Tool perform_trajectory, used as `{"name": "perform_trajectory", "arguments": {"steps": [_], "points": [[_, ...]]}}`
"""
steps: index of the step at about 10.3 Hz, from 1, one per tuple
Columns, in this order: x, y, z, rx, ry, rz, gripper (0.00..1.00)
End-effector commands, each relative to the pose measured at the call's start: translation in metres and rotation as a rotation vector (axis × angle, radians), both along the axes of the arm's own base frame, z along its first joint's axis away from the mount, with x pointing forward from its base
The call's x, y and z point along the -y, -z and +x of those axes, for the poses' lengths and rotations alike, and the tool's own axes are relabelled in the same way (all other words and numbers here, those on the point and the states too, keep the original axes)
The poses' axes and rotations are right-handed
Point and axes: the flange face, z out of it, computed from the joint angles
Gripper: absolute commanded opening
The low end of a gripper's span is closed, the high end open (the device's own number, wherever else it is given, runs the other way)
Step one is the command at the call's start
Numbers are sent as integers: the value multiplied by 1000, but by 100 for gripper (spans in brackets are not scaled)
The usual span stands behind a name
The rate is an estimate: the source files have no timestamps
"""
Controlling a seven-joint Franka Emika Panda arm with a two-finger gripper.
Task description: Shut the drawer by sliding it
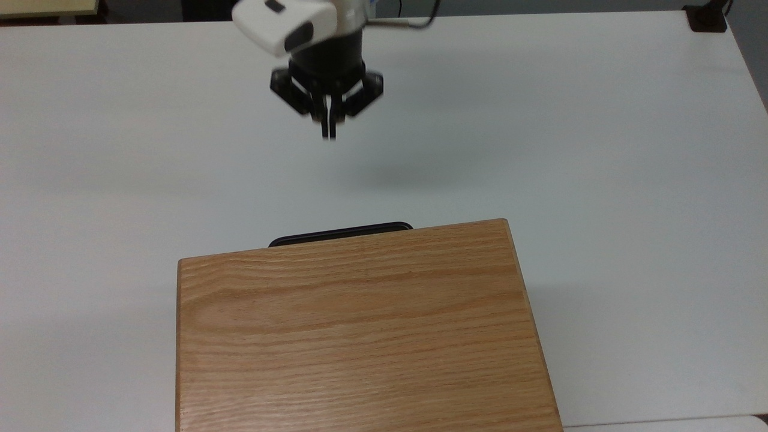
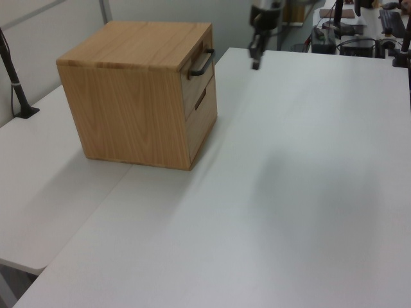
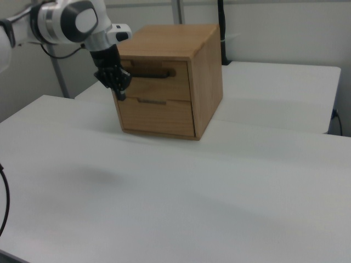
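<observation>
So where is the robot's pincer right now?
In the top view the pincer hangs over the bare white table, apart from the drawer's black handle. In the left view it sits to the handle's right.

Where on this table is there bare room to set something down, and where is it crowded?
Most of the white table is bare: the wide stretch in front of the wooden cabinet, and the strip beside it on the top view's right. The one busy spot is by the drawer, between its black handle and the gripper hanging above the table.
</observation>
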Motion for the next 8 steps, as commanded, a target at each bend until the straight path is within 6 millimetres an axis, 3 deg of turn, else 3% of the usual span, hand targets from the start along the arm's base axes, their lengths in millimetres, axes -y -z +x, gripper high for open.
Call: {"name": "perform_trajectory", "arguments": {"steps": [1, 2, 3, 6, 8], "points": [[33, -34, -60, -98, 10, 86, 50], [37, -35, -80, -126, 9, 85, 83], [38, -37, -93, -133, -8, 74, 100], [53, -49, -116, -157, -36, 65, 100], [49, -42, -114, -185, -62, 26, 100]]}}
